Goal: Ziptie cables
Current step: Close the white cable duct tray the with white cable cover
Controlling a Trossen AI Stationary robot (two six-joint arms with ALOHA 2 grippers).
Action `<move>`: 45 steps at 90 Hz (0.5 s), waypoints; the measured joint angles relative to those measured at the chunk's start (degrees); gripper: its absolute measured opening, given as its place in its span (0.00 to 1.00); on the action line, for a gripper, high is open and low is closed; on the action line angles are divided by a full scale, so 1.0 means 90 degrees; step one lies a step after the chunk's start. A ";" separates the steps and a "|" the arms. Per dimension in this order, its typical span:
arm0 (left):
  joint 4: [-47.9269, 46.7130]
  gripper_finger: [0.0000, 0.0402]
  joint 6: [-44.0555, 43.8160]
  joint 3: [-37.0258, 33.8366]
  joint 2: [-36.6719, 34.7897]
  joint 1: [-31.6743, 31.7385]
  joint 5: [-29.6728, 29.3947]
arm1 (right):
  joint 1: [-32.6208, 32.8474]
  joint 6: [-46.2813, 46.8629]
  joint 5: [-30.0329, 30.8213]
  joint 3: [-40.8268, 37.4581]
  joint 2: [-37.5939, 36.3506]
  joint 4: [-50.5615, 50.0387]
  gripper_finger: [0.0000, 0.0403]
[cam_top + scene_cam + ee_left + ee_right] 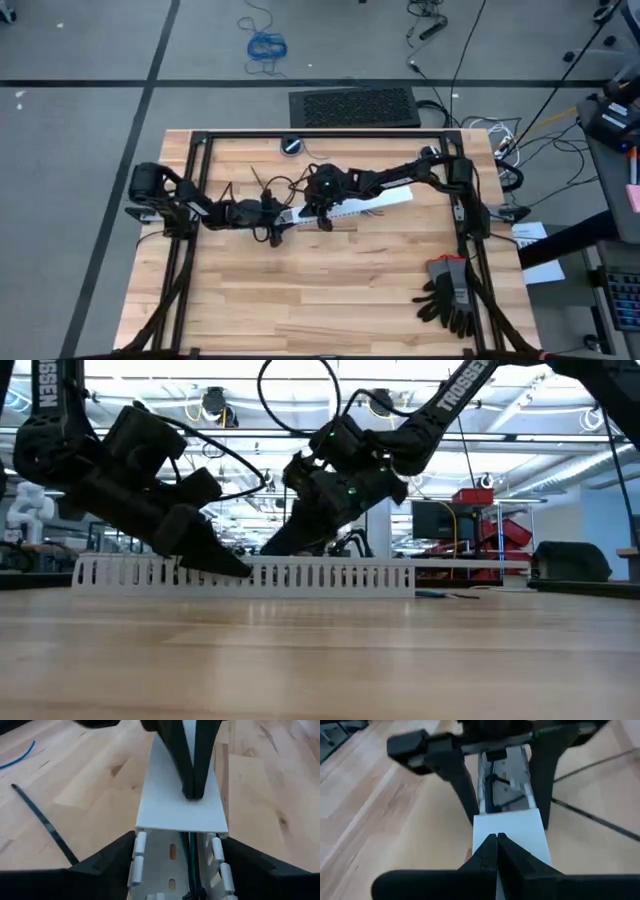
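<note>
Pale wooden table top (330,290), planked, smooth with a soft sheen. White plastic duct (180,800), smooth matt lid, slotted walls. Matt black plastic fingers (492,852) at lower centre of the right wrist view. Dark cloth-like gloves (448,290) at lower right.

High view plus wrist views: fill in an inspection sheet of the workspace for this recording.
Surface: wooden table.
Job's things: wires lie inside the white slotted duct; one ziptie lies on the table beside it.
Clutter: black gloves by the table's right edge; small round object by the far edge.
Grippers: left pincer open, straddling the duct; right pincer shut, tips on the duct's white lid.
Cables: blue wire loose on the table; blue coiled cord on the floor.
Surroundings: black mat on the floor.
</note>
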 joint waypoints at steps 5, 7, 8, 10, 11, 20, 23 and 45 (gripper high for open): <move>-0.0035 0.62 0.0039 0.0063 0.0066 0.0000 0.0034 | 0.0005 0.0019 -0.0113 0.0230 0.0180 -0.0031 0.00; -0.0036 0.62 0.0039 0.0089 0.0105 0.0000 0.0038 | 0.0005 0.0044 -0.0150 0.0302 0.0238 -0.0036 0.00; -0.0035 0.62 0.0040 0.0102 0.0123 0.0000 0.0038 | 0.0005 0.0053 -0.0164 0.0332 0.0262 -0.0036 0.00; -0.0033 0.62 0.0050 0.0129 0.0153 0.0000 0.0038 | 0.0009 0.0070 -0.0183 0.0370 0.0297 -0.0038 0.00; -0.0030 0.62 0.0060 0.0141 0.0162 0.0000 0.0038 | 0.0009 0.0070 -0.0190 0.0388 0.0313 -0.0043 0.00; -0.0002 0.62 0.0232 0.0186 0.0196 0.0001 0.0055 | 0.0017 0.0095 -0.0268 0.0453 0.0361 -0.0030 0.00; 0.0026 0.62 0.0265 0.0190 0.0182 0.0002 0.0062 | 0.0017 0.0094 -0.0264 0.0453 0.0360 -0.0046 0.00; -0.0447 0.65 0.0331 0.0190 -0.0364 -0.0036 0.0063 | 0.0026 0.0028 -0.0327 0.0455 0.0209 -0.0139 0.00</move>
